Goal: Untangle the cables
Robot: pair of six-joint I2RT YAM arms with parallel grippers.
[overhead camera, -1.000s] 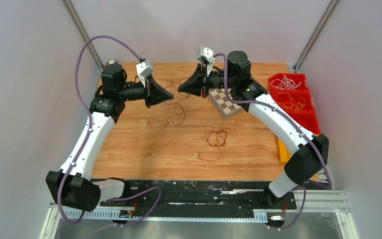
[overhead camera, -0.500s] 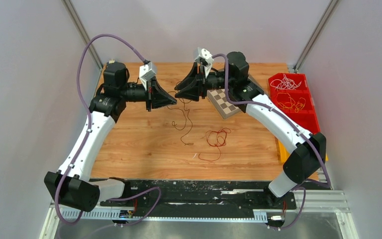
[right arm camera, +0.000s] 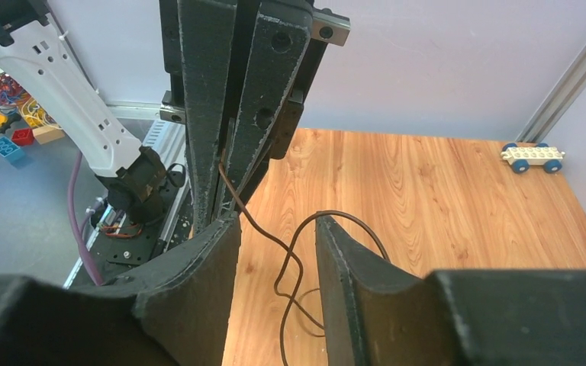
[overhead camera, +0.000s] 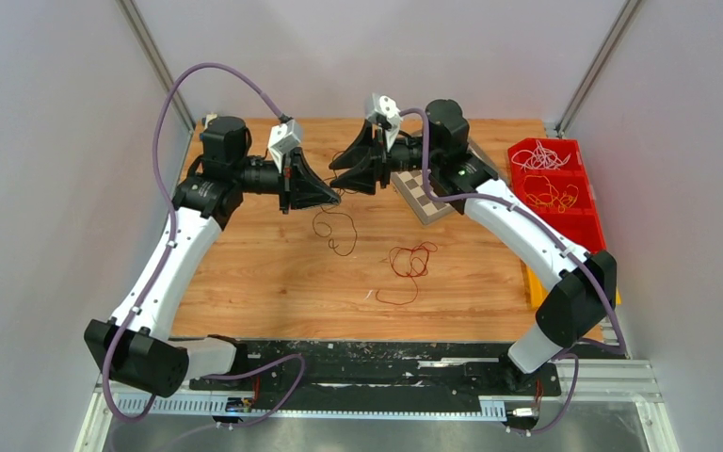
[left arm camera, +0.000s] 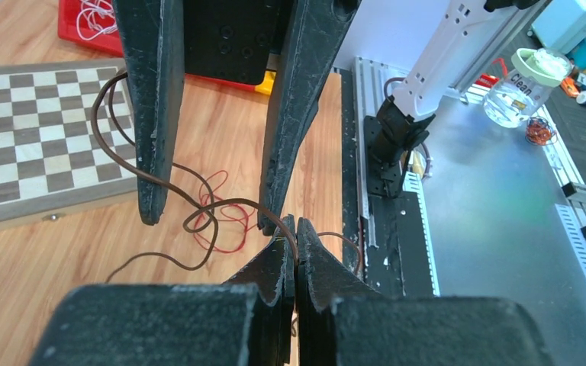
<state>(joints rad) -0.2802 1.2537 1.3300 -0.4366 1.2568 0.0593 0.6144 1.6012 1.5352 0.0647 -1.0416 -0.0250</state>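
Note:
A dark brown cable (overhead camera: 337,231) hangs from my left gripper (overhead camera: 336,196) in a loose loop down to the wooden table. My left gripper (left arm camera: 295,229) is shut on this cable (left arm camera: 236,201) at its fingertips. My right gripper (overhead camera: 339,177) faces it, tip to tip, and is open. In the right wrist view the brown cable (right arm camera: 286,263) curls through the gap of my right gripper (right arm camera: 276,223), touching the tip of one finger. A red cable (overhead camera: 410,261) lies in loose loops on the table near the middle.
A checkerboard (overhead camera: 425,196) lies under the right arm. A red bin (overhead camera: 584,221) at the right edge holds white cables (overhead camera: 541,155) and yellow and red cables (overhead camera: 553,194). A small toy car (right arm camera: 532,156) stands at the table's far corner.
My left gripper has moved right, closer to my right gripper. The brown cable's hanging loop dropped low, then drew up shorter. The red cable has not moved.

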